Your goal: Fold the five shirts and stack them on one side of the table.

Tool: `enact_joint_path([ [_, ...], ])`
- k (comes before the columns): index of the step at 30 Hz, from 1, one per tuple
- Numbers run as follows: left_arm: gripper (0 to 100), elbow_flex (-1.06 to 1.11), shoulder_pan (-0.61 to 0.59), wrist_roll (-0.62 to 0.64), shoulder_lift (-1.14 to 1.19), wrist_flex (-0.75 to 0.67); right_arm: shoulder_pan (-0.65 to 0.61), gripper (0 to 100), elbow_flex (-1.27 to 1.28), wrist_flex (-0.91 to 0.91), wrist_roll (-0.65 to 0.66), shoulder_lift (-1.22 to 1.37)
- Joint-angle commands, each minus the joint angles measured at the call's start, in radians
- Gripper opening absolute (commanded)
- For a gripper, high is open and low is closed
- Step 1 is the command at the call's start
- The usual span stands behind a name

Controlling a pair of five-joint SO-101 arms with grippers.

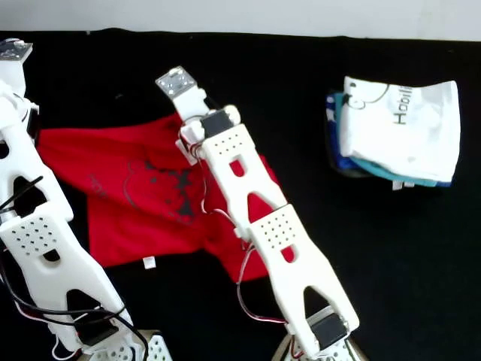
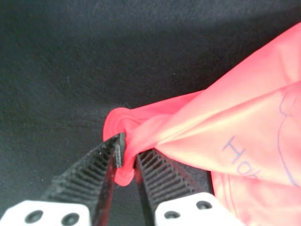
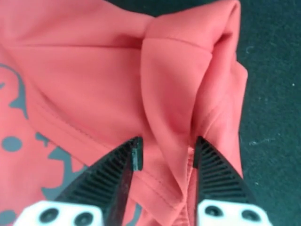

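My left claw (image 2: 129, 153) clamps the shirt (image 1: 128, 188) at a corner, right claw (image 3: 167, 151) gapes astride a fold; seemingly limp stuff, grip hems.

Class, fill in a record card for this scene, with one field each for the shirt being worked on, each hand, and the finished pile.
Shirt in work: red shirt, spread out unfolded on the black table
Left hand: shut on a bunched edge of the red shirt
Right hand: open, straddling a raised fold of the red shirt
Pile: folded shirts, white on top, lying apart from the red shirt
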Motion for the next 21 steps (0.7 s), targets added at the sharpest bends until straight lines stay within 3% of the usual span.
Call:
enact_joint_path([
  [1,1,-0.038,0.015,-0.005,-0.010,0.011,-0.021,18.0,-0.077,0.071,0.003,-0.096],
  [10,1,-0.038,0.013,-0.005,-0.010,0.011,-0.085,18.1,-0.076,0.085,0.008,-0.041],
  [21,1,-0.038,0.015,-0.005,-0.010,0.011,0.016,22.4,-0.076,0.019,0.008,0.073],
])
